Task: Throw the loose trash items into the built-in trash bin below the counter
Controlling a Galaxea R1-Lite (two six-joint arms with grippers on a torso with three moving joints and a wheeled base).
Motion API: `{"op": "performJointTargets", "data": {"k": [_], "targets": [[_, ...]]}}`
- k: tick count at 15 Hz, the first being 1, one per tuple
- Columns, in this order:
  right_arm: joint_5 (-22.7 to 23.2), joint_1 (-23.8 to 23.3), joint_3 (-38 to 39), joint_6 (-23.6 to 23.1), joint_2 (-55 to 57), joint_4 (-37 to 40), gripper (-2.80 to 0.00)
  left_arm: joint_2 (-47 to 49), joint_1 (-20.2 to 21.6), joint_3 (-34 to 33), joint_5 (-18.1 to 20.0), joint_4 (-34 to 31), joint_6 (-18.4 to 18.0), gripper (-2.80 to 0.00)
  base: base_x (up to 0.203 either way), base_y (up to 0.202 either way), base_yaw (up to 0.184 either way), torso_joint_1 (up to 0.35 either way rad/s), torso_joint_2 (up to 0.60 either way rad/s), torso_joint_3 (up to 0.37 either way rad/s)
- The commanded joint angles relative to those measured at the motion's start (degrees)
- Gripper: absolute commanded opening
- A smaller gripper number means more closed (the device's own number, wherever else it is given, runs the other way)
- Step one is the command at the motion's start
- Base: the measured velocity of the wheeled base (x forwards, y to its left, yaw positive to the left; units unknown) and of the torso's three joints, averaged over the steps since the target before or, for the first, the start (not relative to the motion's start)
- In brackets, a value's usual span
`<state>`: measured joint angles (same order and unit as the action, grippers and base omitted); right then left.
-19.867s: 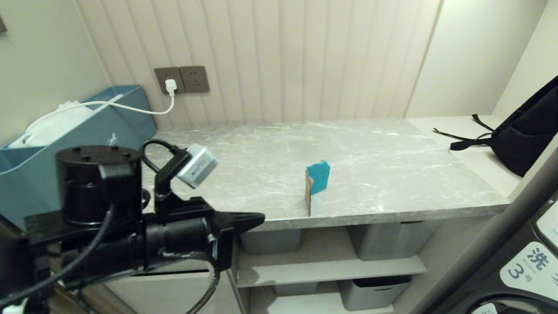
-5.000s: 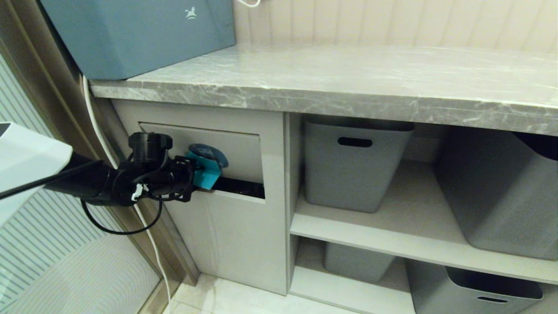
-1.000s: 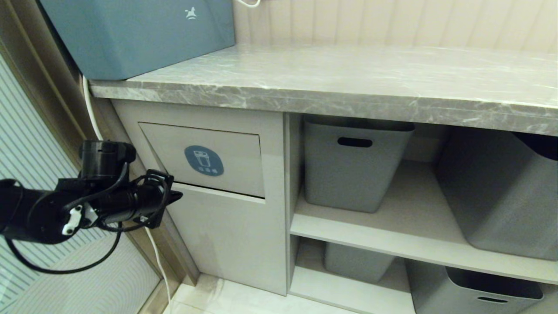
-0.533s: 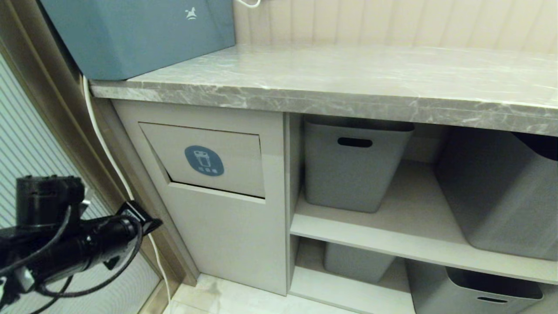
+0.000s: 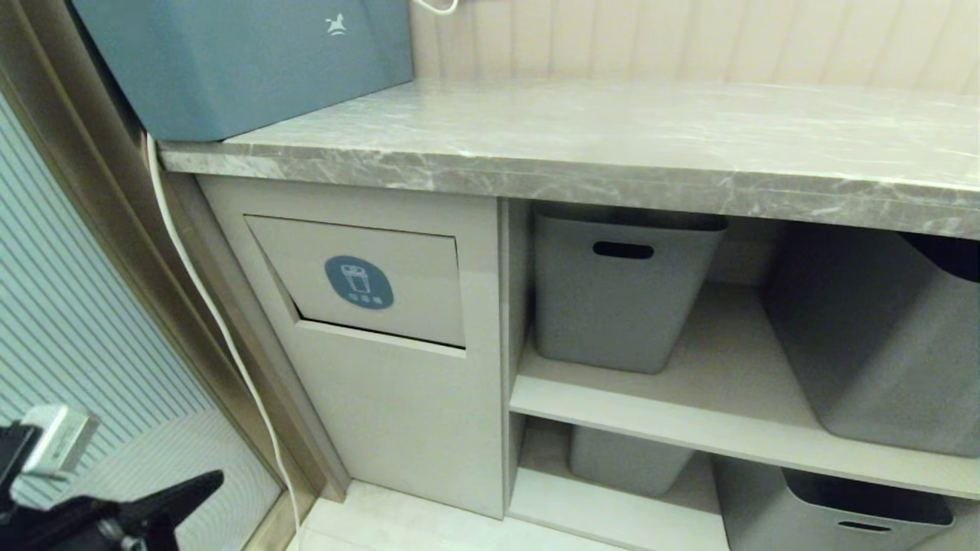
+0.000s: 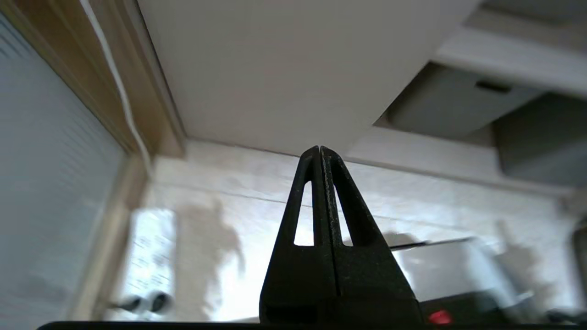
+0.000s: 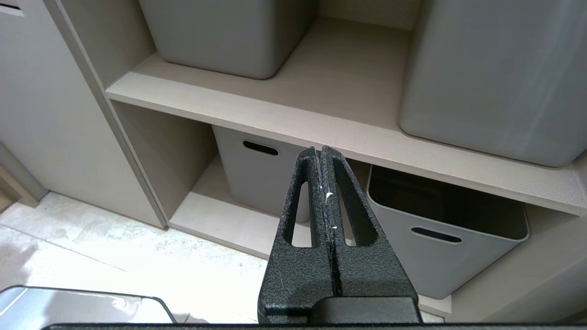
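1. 0 loose trash items show on the bench (image 5: 582, 134); none lies in front of the built-in trash bin (image 5: 360, 279) either, so I judge the throwing done, or any leftovers out of sight.
2. The bin's flap, with its round blue sticker (image 5: 358, 282), sits in the cabinet front just under the bench's left end, beside the grey storage bin (image 5: 620, 291).
3. The flap looks like a stiff, light panel, hinged along its top. Its lower edge sits slightly recessed in the cabinet. Probably it tilts inward under a gentle push low on the panel, below the sticker.
4. The left pincer (image 6: 319, 153) is pressed shut and empty, low and to the left of the trash bin, pointing at the foot of the cabinet.
5. The right pincer (image 7: 319, 153) is also shut on nothing, parked facing the shelves (image 7: 293, 114) to the right of the trash bin.
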<state>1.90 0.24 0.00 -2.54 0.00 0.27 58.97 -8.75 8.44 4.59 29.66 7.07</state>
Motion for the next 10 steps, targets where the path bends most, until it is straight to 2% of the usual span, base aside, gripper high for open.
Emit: {"op": "performJointTargets", "data": {"k": [1,4,6,10], "targets": [[0.03,0.02,0.00,-0.01,-0.09,0.00,-2.80,-14.00,0.63,-5.30,0.78,-0.08,-7.92,-2.80,0.000,0.000,0.000,0.000,0.00,0.000],[0.12,0.02,0.00,-0.01,-0.09,0.00,-2.80,-23.96,2.67,-7.95,1.59,-3.72,-14.51,-2.80,0.000,0.000,0.000,0.000,0.00,0.000],[0.08,0.02,0.00,-0.01,-0.09,0.05,-2.80,-28.49,3.78,-8.34,1.71,-5.64,-15.72,-2.80,0.000,0.000,0.000,0.000,0.00,0.000],[0.03,0.02,0.00,-0.01,-0.09,0.07,-2.80,-40.85,5.75,-8.43,1.66,-14.90,-17.29,-2.80,0.000,0.000,0.000,0.000,0.00,0.000]]}}
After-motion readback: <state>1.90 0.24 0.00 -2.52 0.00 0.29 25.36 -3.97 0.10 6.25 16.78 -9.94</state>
